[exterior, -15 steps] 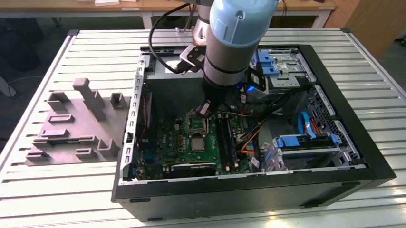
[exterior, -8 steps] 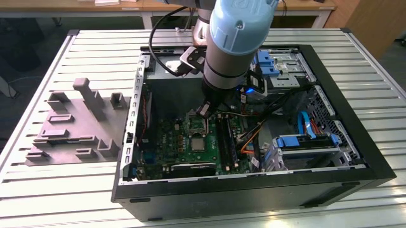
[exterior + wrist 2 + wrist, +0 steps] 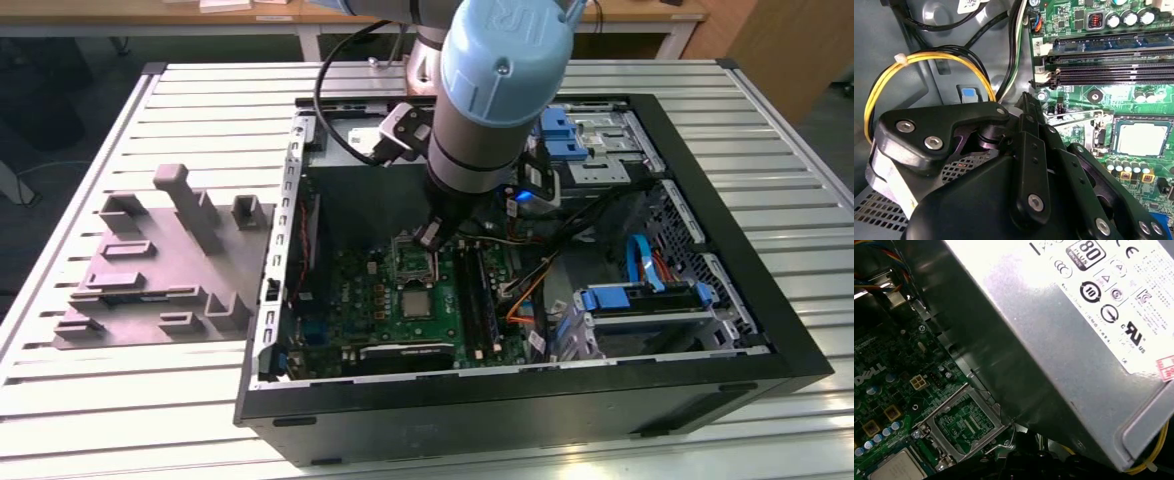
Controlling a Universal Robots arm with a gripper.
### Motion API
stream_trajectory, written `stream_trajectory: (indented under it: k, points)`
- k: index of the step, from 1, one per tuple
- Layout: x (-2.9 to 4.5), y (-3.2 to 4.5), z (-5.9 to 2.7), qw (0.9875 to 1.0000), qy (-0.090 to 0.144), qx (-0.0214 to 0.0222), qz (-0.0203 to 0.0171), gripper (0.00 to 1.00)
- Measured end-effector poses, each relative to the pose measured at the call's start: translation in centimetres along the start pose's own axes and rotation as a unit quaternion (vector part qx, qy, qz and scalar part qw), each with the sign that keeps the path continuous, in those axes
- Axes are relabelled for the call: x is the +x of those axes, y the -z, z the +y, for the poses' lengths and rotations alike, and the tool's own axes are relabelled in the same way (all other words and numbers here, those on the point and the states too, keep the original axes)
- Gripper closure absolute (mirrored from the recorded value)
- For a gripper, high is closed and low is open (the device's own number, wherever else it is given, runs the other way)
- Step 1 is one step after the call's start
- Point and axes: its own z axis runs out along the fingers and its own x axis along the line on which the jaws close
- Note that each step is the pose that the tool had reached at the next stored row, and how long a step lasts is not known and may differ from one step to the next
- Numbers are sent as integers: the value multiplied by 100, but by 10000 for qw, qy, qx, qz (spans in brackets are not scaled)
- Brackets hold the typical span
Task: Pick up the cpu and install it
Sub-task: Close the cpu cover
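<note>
You have the slatted table [image 3: 120, 110] carrying the open computer case [image 3: 747, 330], and the arm [image 3: 494, 90] reaches down into it. The grey moulded tray [image 3: 147, 270] lies outside the case, well apart from the gripper [image 3: 431, 238]. Right beside the gripper the first wrist view shows the silver power supply [image 3: 1064, 330]. Under the gripper lies the green motherboard [image 3: 387, 310].

The gripper is fully shut and holds nothing; in the second wrist view its black linkage [image 3: 1024, 170] runs out of the picture.

The hinged metal frame [image 3: 961, 422] stands swung open, between the gripper and the cpu [image 3: 418, 303]. The cpu is near the gripper but apart from it, lying flat on the board with its silvery top up, inside a dark square surround. It is square, so it has no long axis; in the second wrist view the cpu [image 3: 1143, 138] has its edges parallel to the memory slots [image 3: 1114, 75]. In the first wrist view the cpu [image 3: 896, 467] is cut off at the edge, so you see only one corner.
</note>
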Motion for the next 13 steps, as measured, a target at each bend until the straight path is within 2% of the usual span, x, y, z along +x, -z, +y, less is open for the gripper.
stream_trajectory:
  k: [13]
  points:
    - [-6,-28,3,10000,2,-16,-19,89]
